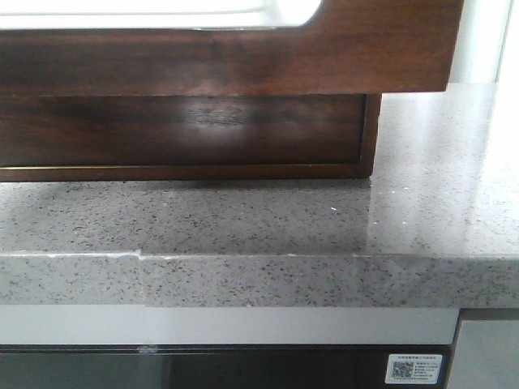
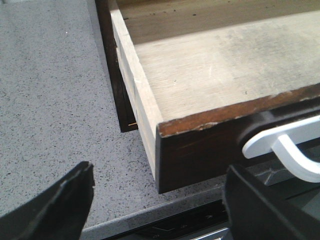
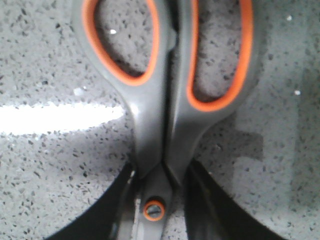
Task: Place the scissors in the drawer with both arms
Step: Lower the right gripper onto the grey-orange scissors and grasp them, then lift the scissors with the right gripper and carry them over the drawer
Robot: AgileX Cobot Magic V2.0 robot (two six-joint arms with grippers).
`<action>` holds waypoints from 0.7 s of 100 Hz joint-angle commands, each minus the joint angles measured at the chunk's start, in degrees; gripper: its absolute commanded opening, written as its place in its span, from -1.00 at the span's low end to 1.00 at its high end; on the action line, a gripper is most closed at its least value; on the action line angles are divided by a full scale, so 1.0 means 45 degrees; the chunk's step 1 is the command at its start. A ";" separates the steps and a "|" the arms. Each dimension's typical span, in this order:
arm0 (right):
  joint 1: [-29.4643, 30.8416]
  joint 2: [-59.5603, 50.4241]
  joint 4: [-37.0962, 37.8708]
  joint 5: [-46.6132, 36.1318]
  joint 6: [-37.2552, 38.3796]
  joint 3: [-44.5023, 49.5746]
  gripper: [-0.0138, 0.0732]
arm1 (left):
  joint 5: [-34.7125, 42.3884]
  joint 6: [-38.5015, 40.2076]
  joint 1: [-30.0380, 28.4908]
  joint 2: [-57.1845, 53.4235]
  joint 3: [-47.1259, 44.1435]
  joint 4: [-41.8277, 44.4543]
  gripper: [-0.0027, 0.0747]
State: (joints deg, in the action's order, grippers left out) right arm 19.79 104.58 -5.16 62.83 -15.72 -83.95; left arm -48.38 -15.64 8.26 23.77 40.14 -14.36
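The dark reddish-brown drawer (image 1: 243, 61) fills the top of the front view, pulled out over the counter, with its whitish round-cornered handle along the top edge. In the left wrist view the drawer (image 2: 200, 145) stands open, and the pale wooden floor that shows is bare. My left gripper (image 2: 160, 200) is open and empty, just in front of the drawer's front corner. My right gripper (image 3: 157, 200) is shut on the grey scissors with orange-lined handles (image 3: 165, 115), gripping at the pivot screw over the speckled counter. Neither gripper shows in the front view.
The grey speckled countertop (image 1: 243, 219) runs under the drawer to a front edge. The dark wooden cabinet body (image 1: 178, 130) sits behind the drawer front. A white curved handle (image 2: 290, 145) shows on the drawer front. A QR sticker (image 1: 413, 369) is on the appliance below.
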 commanded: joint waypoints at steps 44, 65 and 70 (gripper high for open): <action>-0.0058 -0.1458 0.0007 0.0221 -0.0223 -0.0482 -0.52 | 0.0963 0.0153 0.0079 0.0115 0.0330 -0.0226 0.39; -0.0658 -0.3314 0.0007 0.0116 -0.0381 -0.0873 -0.52 | 0.0963 0.0153 0.0079 0.0115 0.0330 -0.0226 0.39; -0.0870 -0.3778 0.0007 0.0116 -0.0402 -0.1070 -0.52 | 0.0963 0.0153 0.0079 0.0115 0.0330 -0.0226 0.39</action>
State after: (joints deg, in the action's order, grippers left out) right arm 17.26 93.83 -5.16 64.32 -16.46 -85.54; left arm -48.38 -15.64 8.26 23.77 40.14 -14.36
